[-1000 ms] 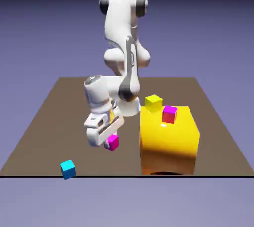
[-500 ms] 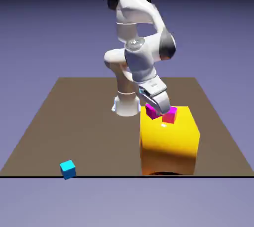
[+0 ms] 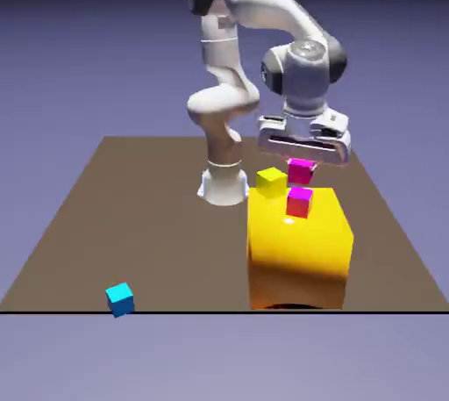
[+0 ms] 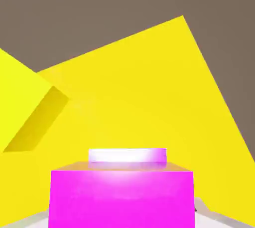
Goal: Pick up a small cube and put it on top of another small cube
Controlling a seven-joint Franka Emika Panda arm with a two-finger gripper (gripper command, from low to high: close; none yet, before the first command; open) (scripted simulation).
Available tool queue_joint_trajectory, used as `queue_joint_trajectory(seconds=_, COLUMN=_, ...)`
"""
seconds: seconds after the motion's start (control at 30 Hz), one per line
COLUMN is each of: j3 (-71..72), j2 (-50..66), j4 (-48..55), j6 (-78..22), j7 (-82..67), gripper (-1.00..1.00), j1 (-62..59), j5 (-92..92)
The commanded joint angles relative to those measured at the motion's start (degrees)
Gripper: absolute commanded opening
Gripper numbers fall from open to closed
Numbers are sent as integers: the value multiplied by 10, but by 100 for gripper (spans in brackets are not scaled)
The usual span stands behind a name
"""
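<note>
Closest to the hand was the small magenta cube, which the gripper was holding between its fingers; the jaws stood only as far apart as the cube's width, closed on its sides. In the hand view the held cube filled the bottom middle, with pale parts of the fingers showing at its two sides. Just below the hand and its load, a narrow gap apart in the exterior view, sat the magenta-topped cube with reddish sides, resting on the big yellow block; from the hand only a bright strip of it showed past the held cube. Also below the hand, but off to the exterior view's left, the small yellow cube sat on top of the block near a corner, apart from the magenta-topped one. The block itself spread out beneath the hand, its top face turned at an angle in the hand view, with the brown table beyond its edges. Behind the hand and lower than it, toward the exterior view's left, the arm's white base stood on the table. Farthest down and to that same side of the hand, well apart from it, lay the cyan cube at the table's front edge
</note>
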Motion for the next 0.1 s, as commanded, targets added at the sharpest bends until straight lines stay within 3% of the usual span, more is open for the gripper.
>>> queue_joint_trajectory(seconds=0.0, j3=0, j2=0, j4=0, j6=0, j7=-1, gripper=100, j1=0, j5=1)
queue_joint_trajectory(seconds=0.07, j3=0, j2=-7, j4=19, j6=-24, j7=2, gripper=100, j1=-1, j5=-2)
